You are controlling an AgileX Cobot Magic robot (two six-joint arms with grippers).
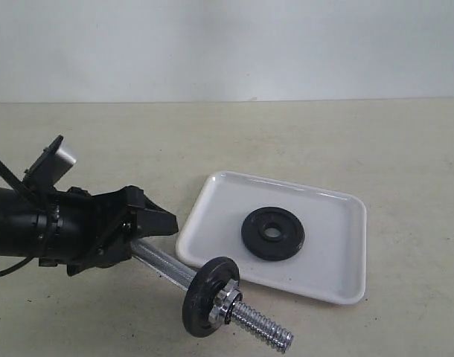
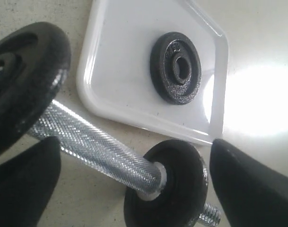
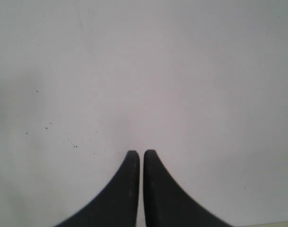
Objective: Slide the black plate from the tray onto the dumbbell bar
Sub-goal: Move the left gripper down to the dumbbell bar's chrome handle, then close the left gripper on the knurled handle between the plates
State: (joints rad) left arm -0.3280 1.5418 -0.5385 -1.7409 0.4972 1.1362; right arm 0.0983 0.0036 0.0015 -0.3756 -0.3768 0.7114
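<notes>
Left tool spread wide astride dumbbell bar, apparently gripping nothing; black plate flat in tray; right tool closed, empty.

black plate flat in white tray, chrome dumbbell bar just beside (knurled middle)

left arm: matte black cylinder, left edge of frame
wrist camera: black bracket, pale grey face
cable: thin, black
left gripper: black wedge-shaped fingers
right gripper: black tapering, curved fingers
</notes>
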